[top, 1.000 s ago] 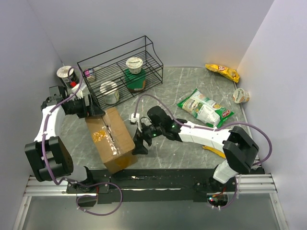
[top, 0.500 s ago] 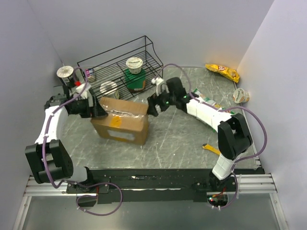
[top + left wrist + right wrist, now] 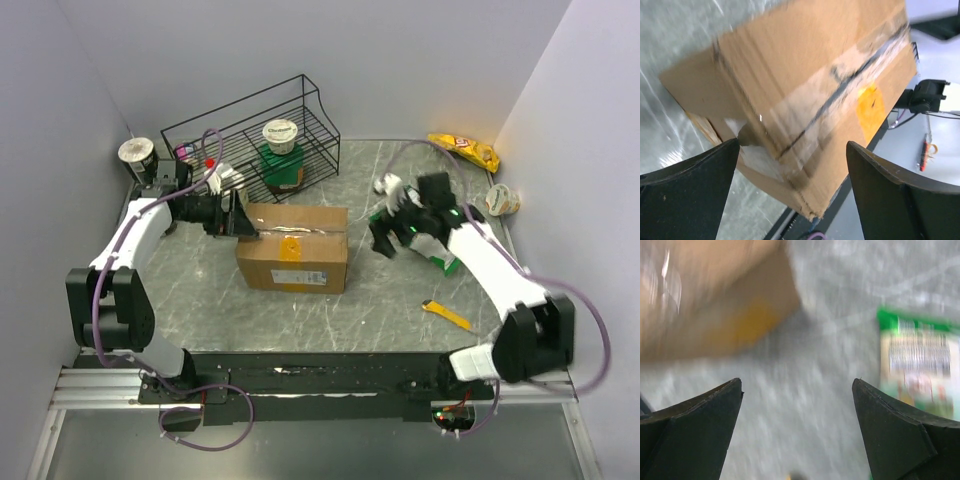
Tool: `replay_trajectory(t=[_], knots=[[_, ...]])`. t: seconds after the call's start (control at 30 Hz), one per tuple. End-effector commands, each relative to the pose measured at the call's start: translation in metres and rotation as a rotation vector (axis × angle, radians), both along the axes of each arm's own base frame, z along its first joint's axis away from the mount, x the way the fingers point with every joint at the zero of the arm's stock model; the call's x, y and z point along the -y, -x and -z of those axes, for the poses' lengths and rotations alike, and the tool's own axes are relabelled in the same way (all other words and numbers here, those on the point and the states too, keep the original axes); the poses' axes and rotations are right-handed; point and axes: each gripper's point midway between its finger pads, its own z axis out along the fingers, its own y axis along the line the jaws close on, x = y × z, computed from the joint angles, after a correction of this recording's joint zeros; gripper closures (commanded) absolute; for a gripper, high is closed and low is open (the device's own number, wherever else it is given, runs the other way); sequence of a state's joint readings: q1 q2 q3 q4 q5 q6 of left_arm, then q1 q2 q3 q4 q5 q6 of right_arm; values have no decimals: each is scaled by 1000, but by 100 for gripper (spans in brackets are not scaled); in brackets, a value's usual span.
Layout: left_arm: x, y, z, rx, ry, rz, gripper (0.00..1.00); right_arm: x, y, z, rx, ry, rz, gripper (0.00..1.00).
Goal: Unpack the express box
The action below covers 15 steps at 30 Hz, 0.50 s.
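Box (image 3: 295, 258) sits mid counter (image 3: 330, 310), taped shut. My left pincer (image 3: 240, 216) gapes at its 9 o'clock end; my right pincer (image 3: 384, 240) gapes clear at 3. Opening step, I reckon: next needs the tape seam (image 3: 310, 232) broken.

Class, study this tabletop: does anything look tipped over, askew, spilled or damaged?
A white cup by the right wall appears to lie on its side, unlike the lidded cup standing upright in the wire rack. The express box is taped shut. Nothing looks spilled.
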<state>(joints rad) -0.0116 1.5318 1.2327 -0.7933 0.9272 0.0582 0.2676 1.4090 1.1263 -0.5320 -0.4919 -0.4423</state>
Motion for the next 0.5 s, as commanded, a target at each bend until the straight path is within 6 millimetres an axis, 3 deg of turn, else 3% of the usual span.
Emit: replay_trajectory(t=[0.0,0.07,0.2,0.23,0.3,0.33,0.47], knots=[[4,-11,-33,93,7,20,6,45,77,15,8,165,-242,4],[2,-9,-34,113,-10,16,5,62,101,32,-25,227,-281,5],[-1,-12,-40,134,-32,-4,4,96,131,50,-68,307,-250,7],[-3,-18,-51,172,-43,-3,4,105,139,60,-107,322,-234,9],[-7,-23,-58,185,-81,-7,4,124,143,69,-163,313,-145,11],[-9,-31,-74,245,-95,-4,4,130,146,75,-187,305,-118,13],[-9,-46,-94,312,-97,-12,4,149,143,95,-197,326,-63,15]])
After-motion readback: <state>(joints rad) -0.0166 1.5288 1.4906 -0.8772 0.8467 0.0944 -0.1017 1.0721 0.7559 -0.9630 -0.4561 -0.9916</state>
